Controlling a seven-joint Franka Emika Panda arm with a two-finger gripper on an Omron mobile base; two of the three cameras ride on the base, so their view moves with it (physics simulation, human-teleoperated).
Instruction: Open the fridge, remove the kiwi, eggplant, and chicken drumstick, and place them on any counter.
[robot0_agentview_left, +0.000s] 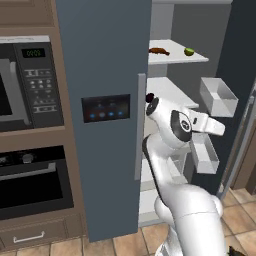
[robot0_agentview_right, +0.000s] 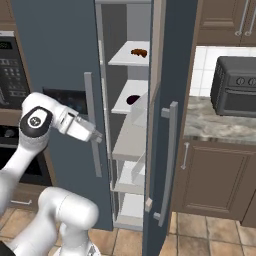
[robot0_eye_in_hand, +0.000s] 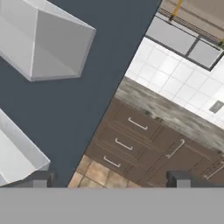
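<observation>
The fridge (robot0_agentview_left: 102, 60) stood with its right door swung wide, and the hand (robot0_eye_in_hand: 109, 180) hung at mid-height before the opening, fingers spread fully apart and holding nothing. It faced the door bins and the table (robot0_agentview_right: 220, 125) beyond, not the food. The chicken drumstick (robot0_agentview_left: 159, 51) and the kiwi (robot0_agentview_left: 189, 51) lay on the top shelf, above the hand and deeper in, the drumstick's long axis running roughly left to right. The eggplant (robot0_agentview_right: 133, 99) sat one shelf lower, nearest the hand. The right base view hid the kiwi; the left base view showed it
</observation>
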